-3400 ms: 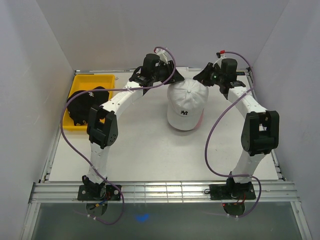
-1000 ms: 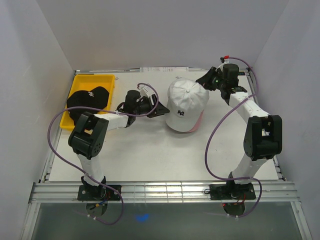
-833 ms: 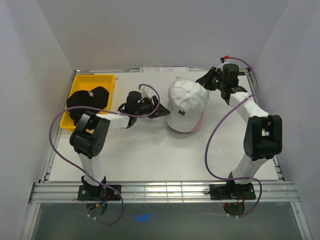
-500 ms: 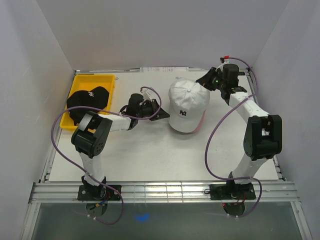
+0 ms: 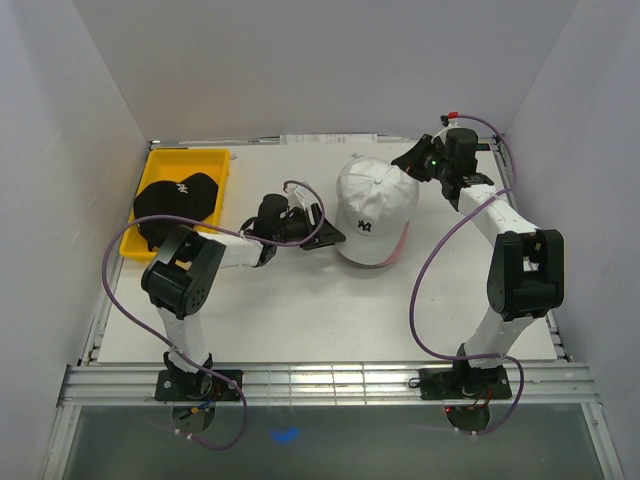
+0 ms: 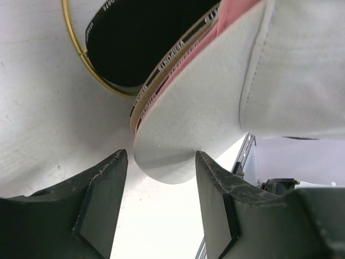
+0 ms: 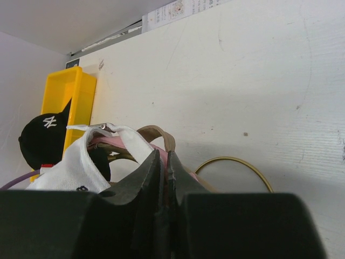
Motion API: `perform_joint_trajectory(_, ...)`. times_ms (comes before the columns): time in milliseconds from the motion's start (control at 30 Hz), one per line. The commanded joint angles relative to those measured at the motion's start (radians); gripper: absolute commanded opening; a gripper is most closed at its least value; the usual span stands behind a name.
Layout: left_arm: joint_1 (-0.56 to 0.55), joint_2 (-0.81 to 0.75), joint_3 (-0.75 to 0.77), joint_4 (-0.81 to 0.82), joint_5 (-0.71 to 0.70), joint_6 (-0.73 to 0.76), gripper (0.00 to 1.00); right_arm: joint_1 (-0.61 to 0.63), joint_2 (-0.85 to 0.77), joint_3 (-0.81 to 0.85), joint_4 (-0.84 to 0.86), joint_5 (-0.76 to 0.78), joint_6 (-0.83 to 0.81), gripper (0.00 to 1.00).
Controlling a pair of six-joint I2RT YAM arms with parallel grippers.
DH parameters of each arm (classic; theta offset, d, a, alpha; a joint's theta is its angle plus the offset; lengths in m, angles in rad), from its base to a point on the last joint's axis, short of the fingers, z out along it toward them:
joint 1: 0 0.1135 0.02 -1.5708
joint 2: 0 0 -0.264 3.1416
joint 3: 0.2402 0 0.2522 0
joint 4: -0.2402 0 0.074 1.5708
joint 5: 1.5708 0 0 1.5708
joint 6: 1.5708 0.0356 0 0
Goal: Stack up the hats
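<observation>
Beneath the white cap (image 5: 375,200): a pale table (image 5: 300,300), walled in on three sides.

Well to the left of the white cap, at the table's far corner: a yellow tray (image 5: 185,160), with the black cap (image 5: 175,200) lying across its near part, logo up, spilling over the rim.

White cap itself uppermost on a stack, crown up, brim towards the arm bases.

Directly under the white cap: the pink cap (image 5: 401,238), seen only as a thin edge along the right side, and in the left wrist view as a pink layer (image 6: 226,21) under the white brim.

Under that again: the tan cap (image 6: 161,81), only its rim band showing, and a tan strap (image 7: 159,132) at the back.

Below the stack: a gold wire stand (image 6: 81,54), its loop resting on the table.

At the white cap's front left, low over the table: left gripper (image 5: 325,238), fingers spread apart, brim tip just ahead of the gap, nothing held.

At the white cap's back right: right gripper (image 5: 412,163), fingers pressed together; cannot tell whether any fabric is caught between them.
</observation>
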Motion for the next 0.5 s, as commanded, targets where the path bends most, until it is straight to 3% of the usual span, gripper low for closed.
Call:
perform_joint_trajectory(0,-0.006,-0.083,-0.04,0.031,0.007,0.003,0.64,0.015,0.06,-0.053,-0.179,0.003,-0.043,0.15)
perform_joint_trajectory(100,-0.009,-0.121,-0.117,0.094,-0.018,-0.055,0.66,0.015,0.059,-0.052,-0.18,0.005,-0.043,0.15)
perform_joint_trajectory(167,-0.012,-0.142,-0.176,0.154,-0.039,-0.115,0.76,0.015,0.06,-0.055,-0.179,0.001,-0.041,0.14)
perform_joint_trajectory(467,-0.093,-0.115,-0.266,0.425,-0.168,-0.351,0.77,0.015,0.068,-0.067,-0.165,-0.015,-0.024,0.14)
